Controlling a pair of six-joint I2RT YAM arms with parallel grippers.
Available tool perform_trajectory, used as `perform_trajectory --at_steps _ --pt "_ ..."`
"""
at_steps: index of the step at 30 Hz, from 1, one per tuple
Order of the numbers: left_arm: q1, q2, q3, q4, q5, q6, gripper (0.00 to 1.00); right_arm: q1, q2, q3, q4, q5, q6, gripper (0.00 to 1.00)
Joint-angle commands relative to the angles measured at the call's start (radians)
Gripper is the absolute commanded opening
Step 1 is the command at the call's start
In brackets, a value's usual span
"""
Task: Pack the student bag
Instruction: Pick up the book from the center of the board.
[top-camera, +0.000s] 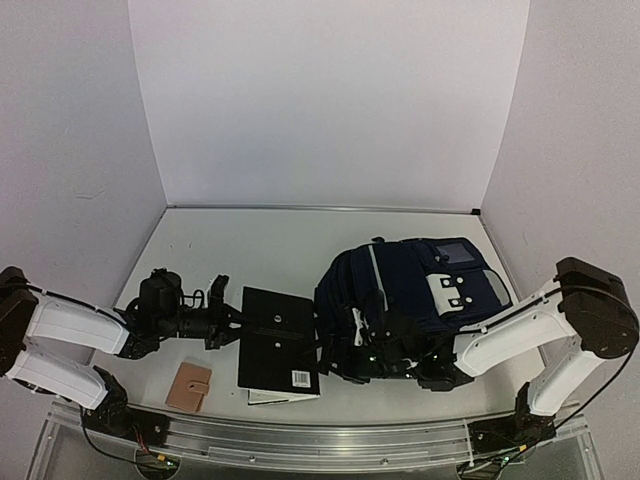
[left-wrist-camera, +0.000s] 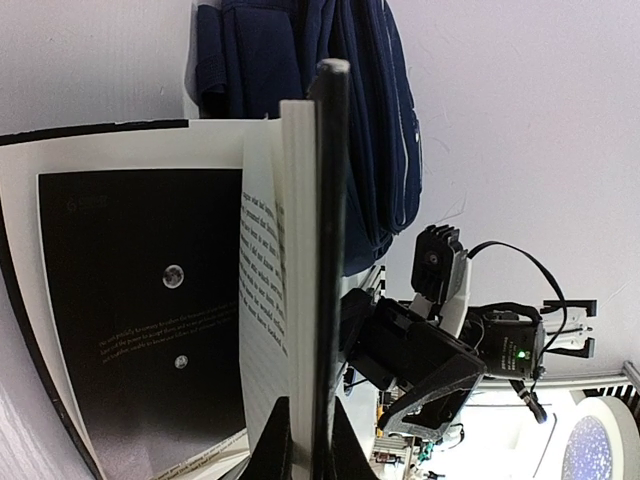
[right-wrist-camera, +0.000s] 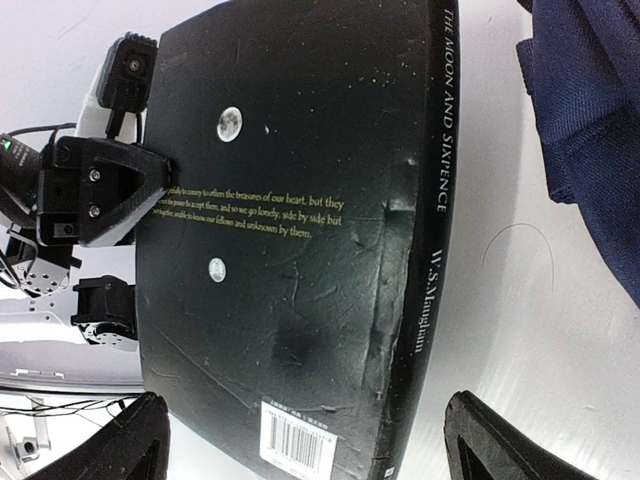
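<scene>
1. White table (top-camera: 250, 240): the bag reaches into its far half.
2. Student bag (top-camera: 410, 300): navy backpack lying flat at approx 3 o'clock of table centre. White patches face up toward its 3 o'clock end, and a grey stripe runs across the top. Its 9 o'clock end is right against the book. Can't tell if the zip is open.
3. Moon and Sixpence paperback (top-camera: 278, 340): black cover, partly open with its 9 o'clock edge held up, at 9 o'clock of the bag. Spine is on the bag side and the barcode is at the near end.
4. L gripper (top-camera: 228, 325): at the book's 9 o'clock edge, jaws pinched down on that edge. L wrist view shows cover and page block squeezed between the fingers (left-wrist-camera: 272, 440).
5. R gripper (right-wrist-camera: 308, 400): at the book's 4 o'clock side, in front of the bag's near edge. Jaws are spread wide with nothing gripped. In R wrist view the book's barcode end shows between the fingers.
6. Tan wallet (top-camera: 189, 387): at 8 o'clock of the book, apart from it, near the table's front edge.
</scene>
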Motion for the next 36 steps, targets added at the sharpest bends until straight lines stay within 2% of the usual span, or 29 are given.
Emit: perform_trajectory --at_steps 1,12,20,25,27,36 --pt "-0.001 -0.034 0.009 0.124 0.055 -0.006 0.00 -0.005 0.058 -0.005 0.120 -0.035 0.012 0.90" --pt "-0.001 -0.033 -0.006 0.171 0.065 -0.029 0.00 -0.022 0.149 -0.010 0.286 -0.083 0.032 0.82" --pt "-0.002 -0.036 -0.010 0.194 0.076 -0.035 0.00 -0.025 0.183 -0.007 0.449 -0.127 0.060 0.73" --pt "-0.002 -0.011 -0.018 0.229 0.085 -0.049 0.00 -0.024 0.216 -0.021 0.573 -0.145 0.103 0.56" --pt "-0.001 -0.002 -0.023 0.241 0.084 -0.052 0.00 -0.025 0.215 -0.029 0.611 -0.141 0.116 0.45" --pt "-0.001 0.011 -0.038 0.203 0.054 -0.038 0.00 -0.026 0.129 -0.060 0.611 -0.094 0.106 0.13"
